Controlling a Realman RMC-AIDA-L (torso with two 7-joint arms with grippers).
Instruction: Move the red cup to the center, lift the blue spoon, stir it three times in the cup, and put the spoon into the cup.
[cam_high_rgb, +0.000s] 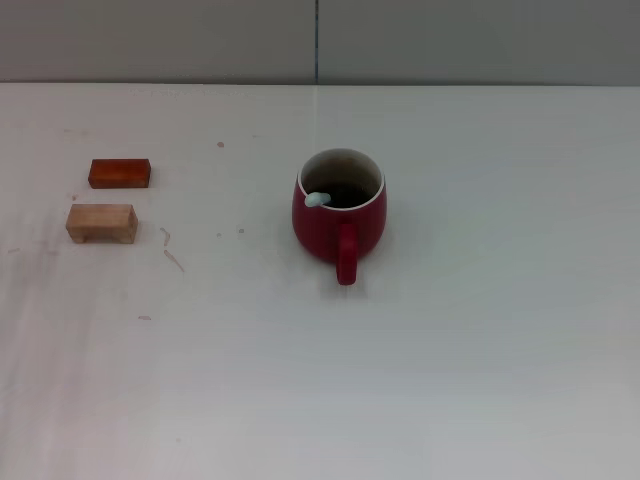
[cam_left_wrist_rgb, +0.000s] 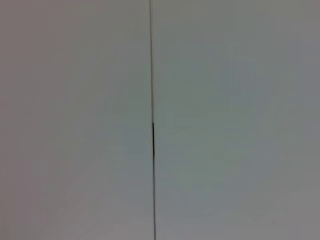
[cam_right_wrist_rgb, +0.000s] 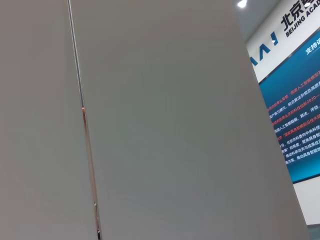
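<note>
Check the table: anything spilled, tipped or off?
Nothing stands out. The red cup stands upright near the table's center, with the blue spoon's handle tip resting on its rim. Two small blocks sit apart to the left. A few faint scuffs mark the tabletop; no spill visible.

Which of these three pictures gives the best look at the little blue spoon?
The head view. There the blue spoon pokes its pale handle tip over the rim of the red cup; the rest is hidden inside. Both wrist views show only blank wall panels, the right one also a poster, so neither shows the spoon.
</note>
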